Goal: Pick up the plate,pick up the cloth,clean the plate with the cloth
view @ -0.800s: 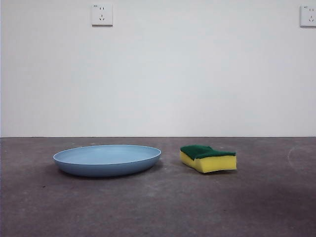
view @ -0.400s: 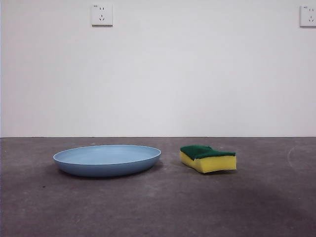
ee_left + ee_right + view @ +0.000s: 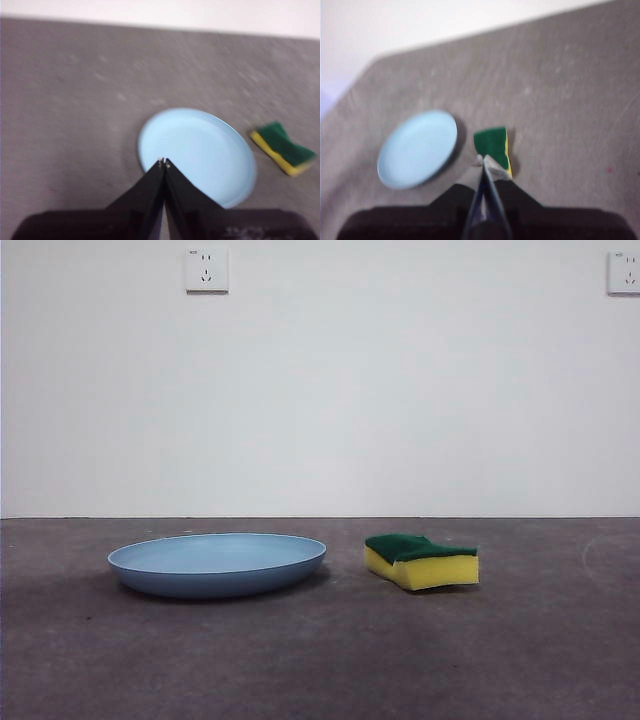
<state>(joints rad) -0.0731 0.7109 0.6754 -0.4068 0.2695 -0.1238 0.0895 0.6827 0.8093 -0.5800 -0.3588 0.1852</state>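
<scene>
Judging by looks: round light-blue matte plate (image 3: 217, 563) flat on the grey table (image 3: 320, 660) is stiff, slick, grab its raised rim; yellow foam sponge with green scouring top (image 3: 422, 561) beside it is light, squashy, pinch its sides; left gripper (image 3: 163, 162) and right gripper (image 3: 481, 161) both closed, empty, above.

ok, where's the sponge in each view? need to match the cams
Front view: the sponge lies on the table right of centre, green face up, apart from the plate.
Left wrist view: at the right edge, beside the plate.
Right wrist view: centre, just beyond the right gripper.
Shared landmark: the light-blue plate, next to the sponge in every view.
</scene>
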